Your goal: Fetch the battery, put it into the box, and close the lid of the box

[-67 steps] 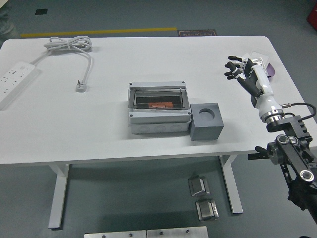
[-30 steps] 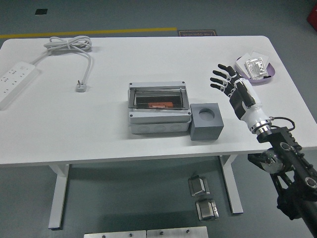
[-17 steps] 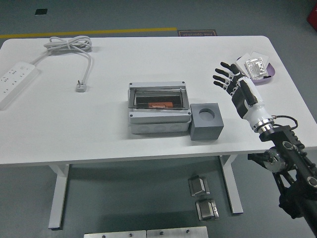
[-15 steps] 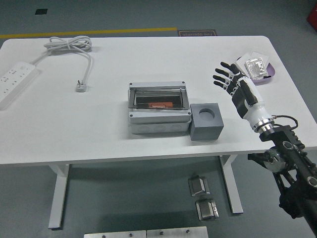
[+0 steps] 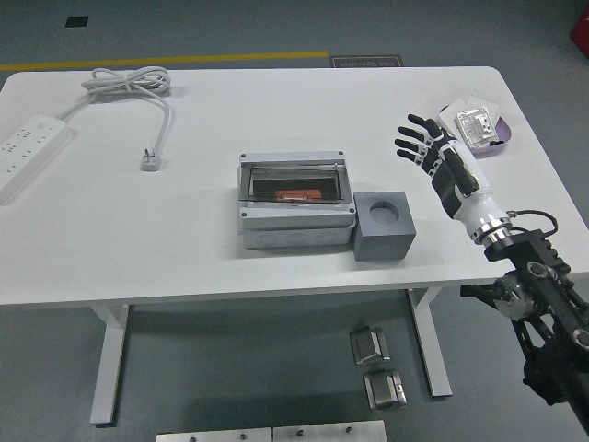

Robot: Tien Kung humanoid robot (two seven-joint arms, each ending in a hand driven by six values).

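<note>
While the right hand (image 5: 431,149) hovers over the white bench (image 5: 184,230) with all five fingers spread, it holds nothing. Left arm is not in view.

Grey plastic junction box (image 5: 294,201) sits well to the hand's left, its smoked transparent lid (image 5: 293,180) lying closed on top. An orange flat piece (image 5: 297,194) shows through the lid, inside the box; could be the battery, can't confirm at this resolution. Dark grey cube with a round recess on top (image 5: 383,225) sits touching the box's right side, between box and hand, slightly nearer the bench edge than the hand. The recess looks empty.

Just right of and beyond the fingertips: a shallow purple tray (image 5: 497,138) holding a white square module (image 5: 475,122) and another white piece.

Judgement: if the orange piece is the battery, fetch and place are done, and so is the lid closure. Next move calls for swinging the hand right and away, to the purple tray.

White power strip with coiled cable (image 5: 32,143) is far left, irrelevant.
</note>
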